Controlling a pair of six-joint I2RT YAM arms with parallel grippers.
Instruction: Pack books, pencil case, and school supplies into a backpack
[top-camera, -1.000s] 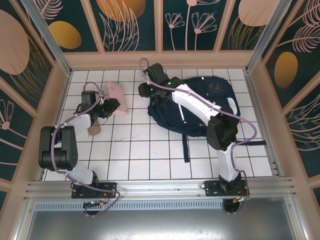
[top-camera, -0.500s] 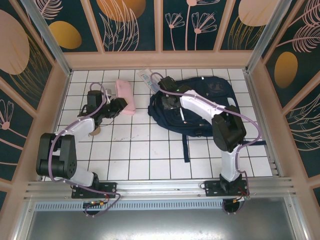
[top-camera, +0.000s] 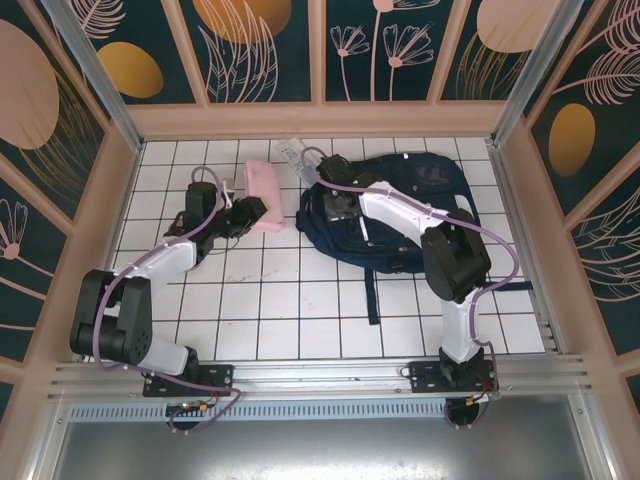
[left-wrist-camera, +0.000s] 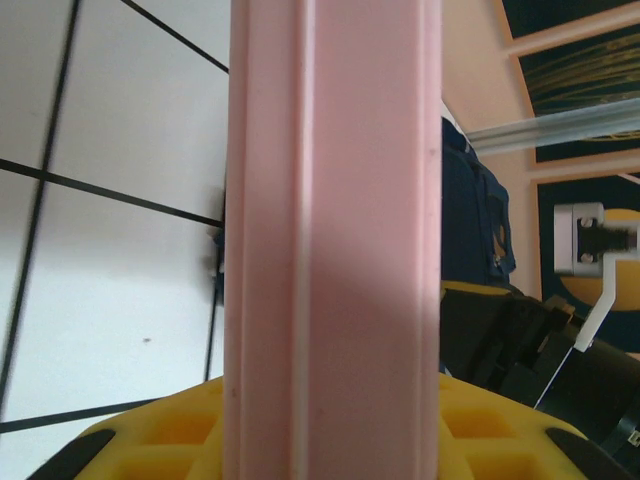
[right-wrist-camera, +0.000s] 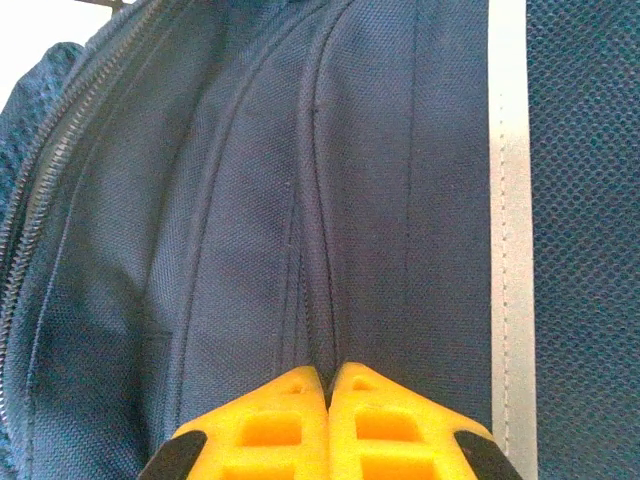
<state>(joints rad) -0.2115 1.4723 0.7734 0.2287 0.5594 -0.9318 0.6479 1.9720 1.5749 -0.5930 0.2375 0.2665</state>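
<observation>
1. Softness is the main thing about the pencil case (top-camera: 262, 184). It is a pink pouch, probably light and squashy, with a smooth skin that could slide. A hold across its narrow width suits it best, so that the free end droops little.
2. The left claw (top-camera: 242, 212) pinches the case by its near end. In the wrist view the pink body runs straight out from between the yellow fingers. It sits far and left of centre, near the backpack (top-camera: 420, 200) but apart from it.
3. The backpack lies flat, right of centre. It looks bulky and limp and is likely to sag, so a fold beside the zip is the best place to hold it.
4. The right claw (right-wrist-camera: 328, 395) is pressed together on the bag's far-left part and seems to nip a ridge of navy cloth beside a white stripe.
</observation>
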